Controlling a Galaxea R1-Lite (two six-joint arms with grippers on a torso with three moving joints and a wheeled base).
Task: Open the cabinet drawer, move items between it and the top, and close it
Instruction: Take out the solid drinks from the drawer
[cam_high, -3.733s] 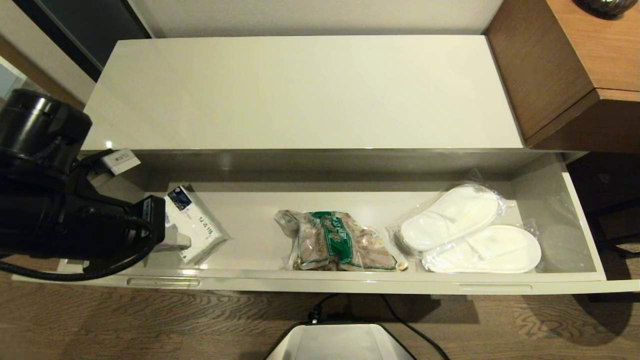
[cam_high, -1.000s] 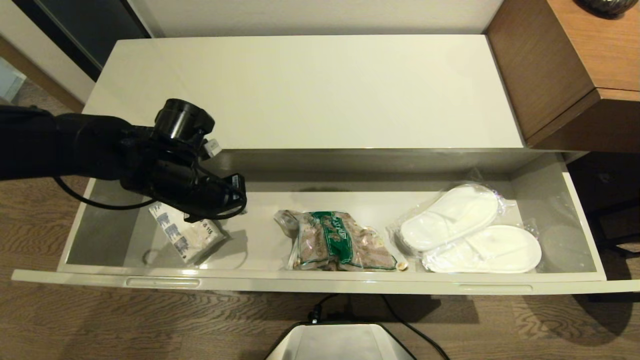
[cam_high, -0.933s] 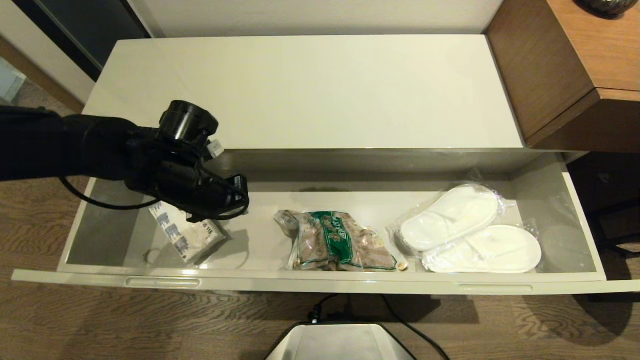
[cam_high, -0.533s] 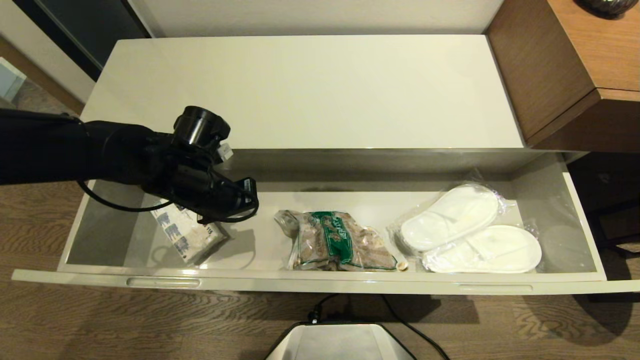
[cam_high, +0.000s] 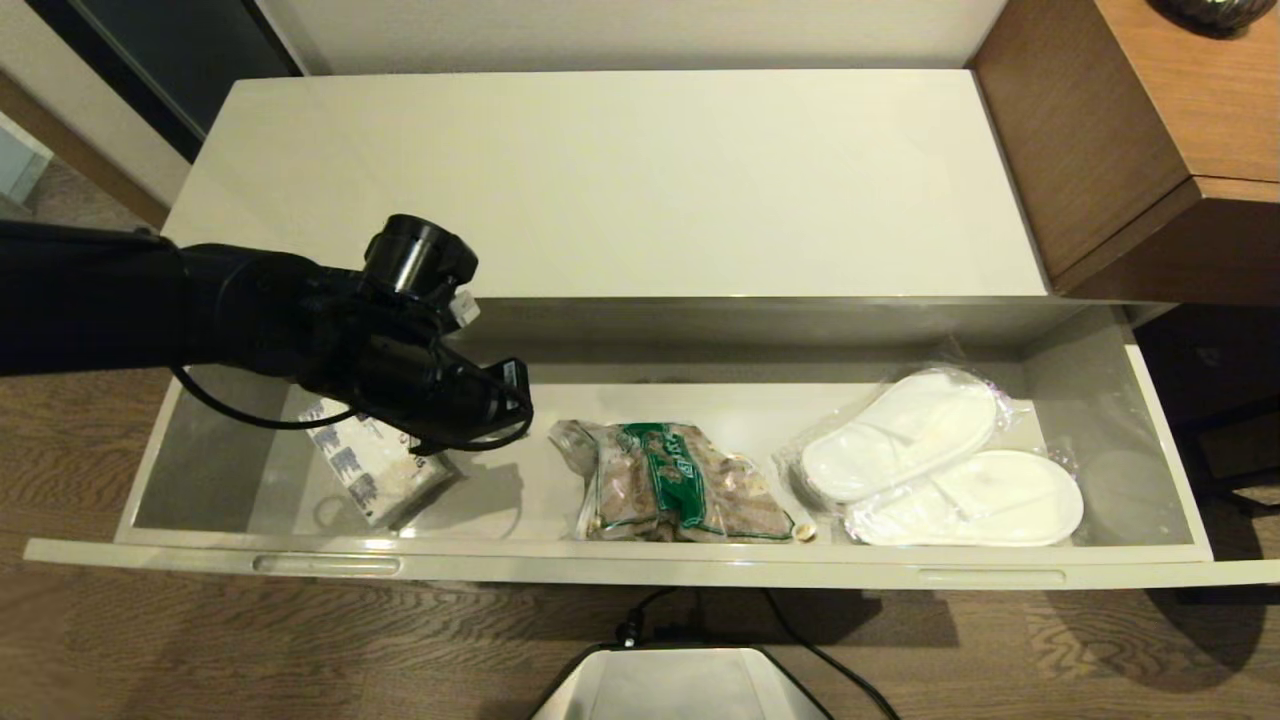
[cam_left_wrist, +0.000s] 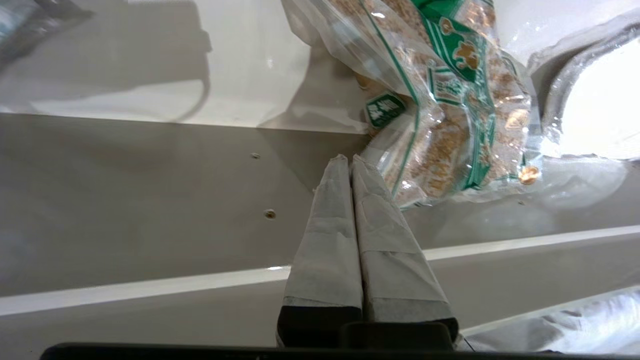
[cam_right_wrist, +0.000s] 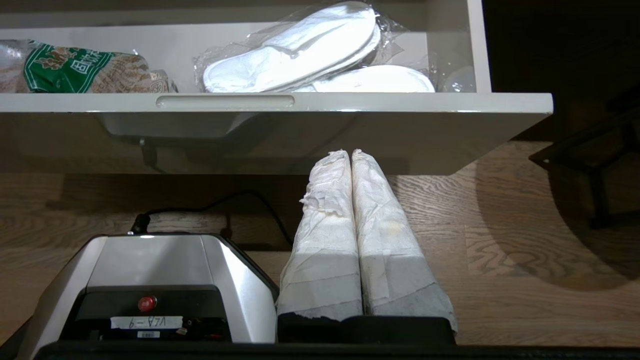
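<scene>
Left gripper (cam_left_wrist: 351, 159), fingers pressed together and empty, hovers left of the snack bag (cam_high: 685, 483), whose long axis runs along the cabinet drawer (cam_high: 640, 568).

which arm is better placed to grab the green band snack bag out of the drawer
Left. The left gripper, shut, hangs inside the open drawer just beside the bag. The right gripper, also shut, sits low before the drawer front, over the floor.

Wood-plank floor (cam_high: 200, 650) — brown wooden cabinet (cam_high: 1150, 150)
</scene>
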